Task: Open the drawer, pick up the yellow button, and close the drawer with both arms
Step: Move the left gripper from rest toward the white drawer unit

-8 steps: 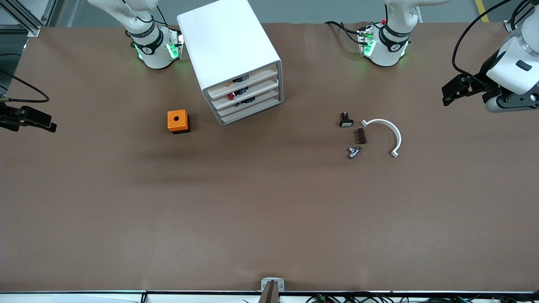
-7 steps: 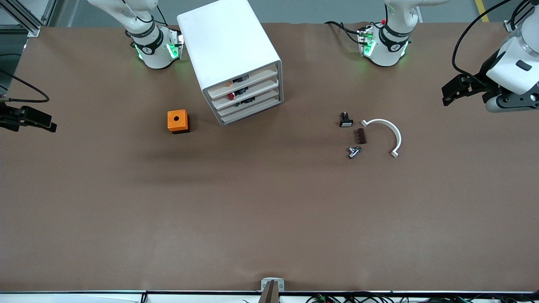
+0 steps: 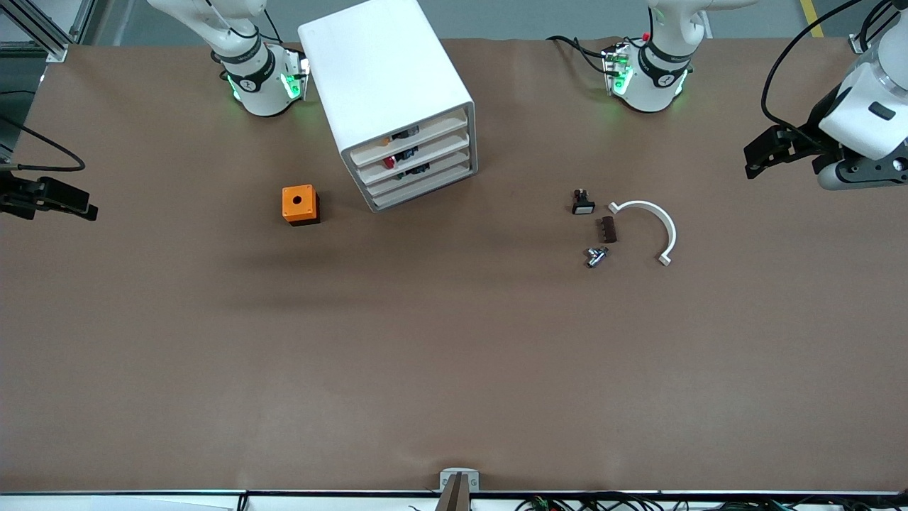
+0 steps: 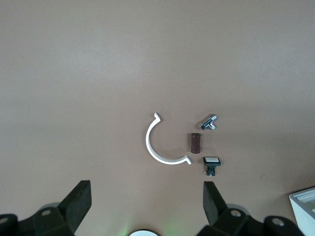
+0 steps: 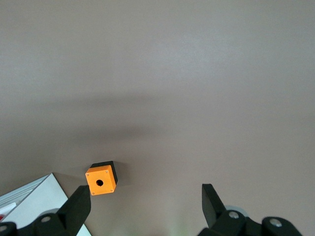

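Both claws stood wide and empty, high over the worktop (image 3: 454, 369) and well clear of the cabinet (image 3: 386, 99): the left claw (image 3: 762, 152) off toward its own arm's end, the right claw (image 3: 67, 202) toward its arm's end. All three drawers looked shut, and the button (image 3: 385, 141) sat as an orange speck in the top drawer (image 3: 411, 138). The risk was a claw catching a lower drawer, since the fronts lay close together, or the light cabinet sliding when pulled.
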